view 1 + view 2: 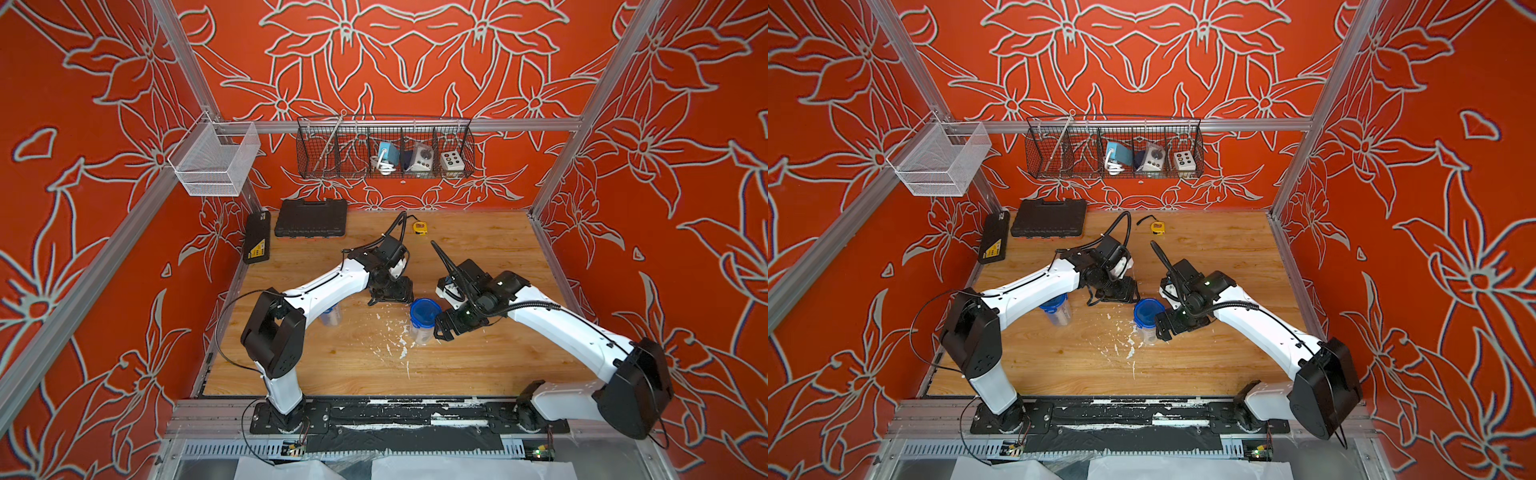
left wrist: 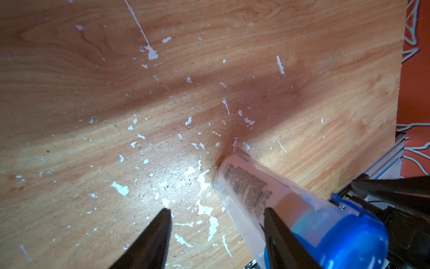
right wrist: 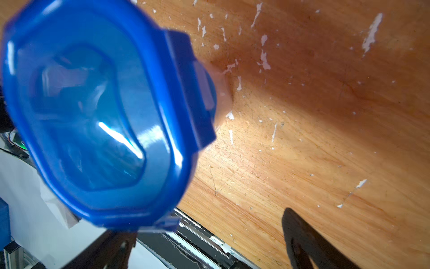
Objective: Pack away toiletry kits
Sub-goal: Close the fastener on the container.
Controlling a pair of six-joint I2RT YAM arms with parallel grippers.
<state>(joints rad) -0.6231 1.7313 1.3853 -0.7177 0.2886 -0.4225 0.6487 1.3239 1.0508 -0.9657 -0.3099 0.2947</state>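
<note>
Right wrist, glossy blue lid (image 3: 93, 116), clear cup (image 3: 222, 93), right hand (image 3: 204, 221) and left hand (image 2: 216, 209) spread

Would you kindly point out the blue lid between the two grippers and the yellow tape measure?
blue lid (image 1: 424, 311), in a top view, at its centre.
yellow tape measure (image 1: 419, 228), in a top view, on its housing.

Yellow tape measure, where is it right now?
In both top views the yellow tape measure lies at the back of the wooden table, just right of the black tool case.
</note>
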